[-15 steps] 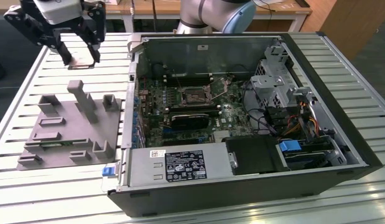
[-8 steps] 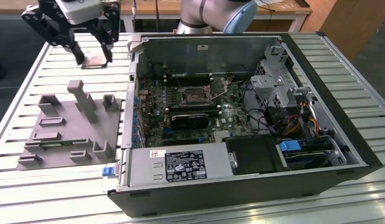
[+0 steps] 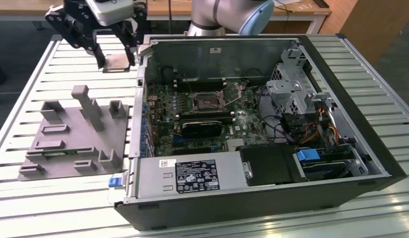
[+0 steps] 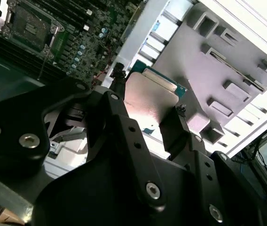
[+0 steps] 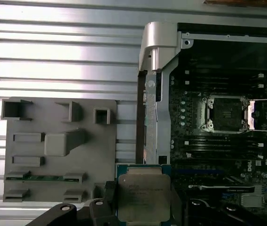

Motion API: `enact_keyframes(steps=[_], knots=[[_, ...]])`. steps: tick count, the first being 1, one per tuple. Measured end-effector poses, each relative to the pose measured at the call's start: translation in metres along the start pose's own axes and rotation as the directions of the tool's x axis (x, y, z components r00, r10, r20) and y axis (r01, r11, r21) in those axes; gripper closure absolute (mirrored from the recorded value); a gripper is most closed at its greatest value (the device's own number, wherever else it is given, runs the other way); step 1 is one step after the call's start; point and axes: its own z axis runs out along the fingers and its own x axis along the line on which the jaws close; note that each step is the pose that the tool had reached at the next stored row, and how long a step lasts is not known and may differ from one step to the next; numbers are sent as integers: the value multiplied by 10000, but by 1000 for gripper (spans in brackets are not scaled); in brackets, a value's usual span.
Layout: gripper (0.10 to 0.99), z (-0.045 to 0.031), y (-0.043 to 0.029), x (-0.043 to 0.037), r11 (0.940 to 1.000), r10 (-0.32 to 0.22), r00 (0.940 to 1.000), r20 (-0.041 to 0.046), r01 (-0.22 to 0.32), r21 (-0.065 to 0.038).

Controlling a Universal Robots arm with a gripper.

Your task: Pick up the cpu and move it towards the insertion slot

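**CPU gripped and lifted, beside the open case**

You've got the gripper [image 3: 116, 62] clenched on the cpu [image 3: 117, 63]: in the exterior view the chip hangs between the two black fingers, up off the slatted metal table [image 3: 52, 79], just outside the wall of the open computer case [image 3: 363, 163] on the exterior view's left.

In the first wrist view the cpu [image 5: 143, 197] shows its silvery top with a green rim, fingers [image 5: 110, 197] pressed on opposite edges. It sits over the case's side wall edge, between the grey plastic tray [image 5: 58, 146] and the motherboard. In the second wrist view the cpu [image 4: 150, 99] shows tilted, one finger [image 4: 119, 117] against each side.

The insertion slot [image 3: 208, 101] sits near the middle of the motherboard, metal frame, dark centre, nothing in it. In the first wrist view the insertion slot [image 5: 226, 114] is well apart from the chip, with its load plate [image 5: 266, 114] flipped open beside it.

The grey plastic tray [image 3: 79, 139] lies on the table beside the case, a thin green circuit strip [image 5: 44, 177] lying in one of its recesses.
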Motion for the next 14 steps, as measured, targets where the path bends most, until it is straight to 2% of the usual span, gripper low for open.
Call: enact_keyframes(steps=[14], knots=[[545,21,-7,-566,10000,5,9999,-117,-5,-1]])
